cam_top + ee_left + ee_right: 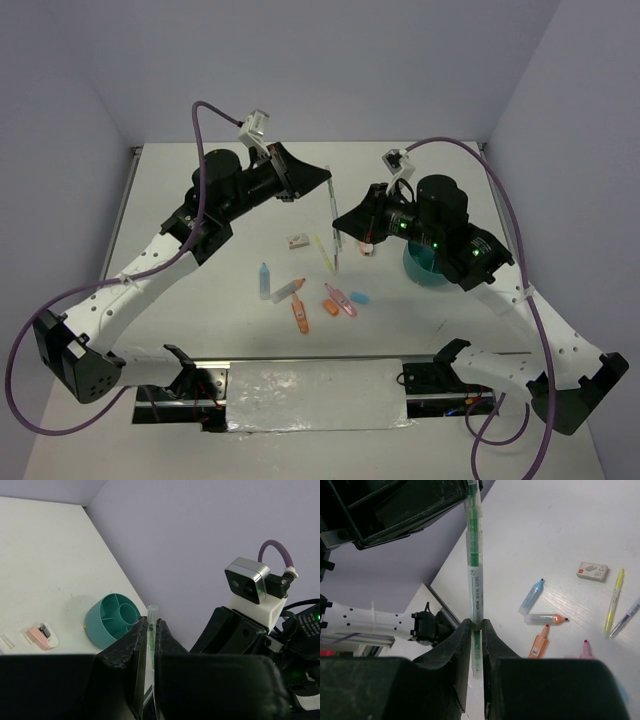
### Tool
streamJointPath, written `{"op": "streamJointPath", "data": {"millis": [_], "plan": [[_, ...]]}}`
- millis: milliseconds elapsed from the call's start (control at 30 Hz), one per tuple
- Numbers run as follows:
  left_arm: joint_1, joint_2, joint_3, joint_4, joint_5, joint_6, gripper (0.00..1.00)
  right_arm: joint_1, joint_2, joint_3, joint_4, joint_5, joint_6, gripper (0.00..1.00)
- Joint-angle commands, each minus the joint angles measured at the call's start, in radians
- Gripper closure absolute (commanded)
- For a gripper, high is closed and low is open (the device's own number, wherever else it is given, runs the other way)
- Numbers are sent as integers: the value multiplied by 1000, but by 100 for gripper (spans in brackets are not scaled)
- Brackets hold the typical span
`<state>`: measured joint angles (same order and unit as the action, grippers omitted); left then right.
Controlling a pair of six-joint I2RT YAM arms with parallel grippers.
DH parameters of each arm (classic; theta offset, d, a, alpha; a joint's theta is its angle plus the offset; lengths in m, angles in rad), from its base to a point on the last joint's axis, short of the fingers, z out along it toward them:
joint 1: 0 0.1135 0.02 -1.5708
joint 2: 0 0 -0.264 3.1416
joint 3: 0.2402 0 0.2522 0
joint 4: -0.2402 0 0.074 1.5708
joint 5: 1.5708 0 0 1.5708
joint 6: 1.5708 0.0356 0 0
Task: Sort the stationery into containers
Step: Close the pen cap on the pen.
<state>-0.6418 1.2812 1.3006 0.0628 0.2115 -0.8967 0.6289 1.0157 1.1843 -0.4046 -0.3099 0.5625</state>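
Note:
A green highlighter (332, 200) hangs in the air between both arms, gripped at each end. My left gripper (327, 177) is shut on its upper end; the clear cap (152, 614) pokes out past the left fingertips (151, 622). My right gripper (477, 625) is shut on the lower part of the barrel (474, 570). The teal cup (425, 265) with inner dividers (112, 620) stands under the right arm. More stationery lies on the table: a light blue tube (531, 596), orange highlighters (539, 642), a pink highlighter (340, 299), a yellow pen (613, 602) and a grey pen (630, 617).
A white staple box (592, 571) lies near the yellow pen. A pink-white correction tape sits left of the cup in the left wrist view. A small blue eraser (359, 297) and an orange one (331, 308) lie by the pink highlighter. Walls close in the table's far edge.

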Motion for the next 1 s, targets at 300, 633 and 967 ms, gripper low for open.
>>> {"op": "streamJointPath", "data": {"millis": [300,633,967], "plan": [[-21,-2,43,-190,221,171,100,-64,17,127,230,-18,-42,100],[-19,-17,-44,-92,212,-14,100,-64,-9,69,309,-54,-85,100],[-22,-11,-76,-38,262,-145,100,-66,-11,81,308,40,-141,100]]}}
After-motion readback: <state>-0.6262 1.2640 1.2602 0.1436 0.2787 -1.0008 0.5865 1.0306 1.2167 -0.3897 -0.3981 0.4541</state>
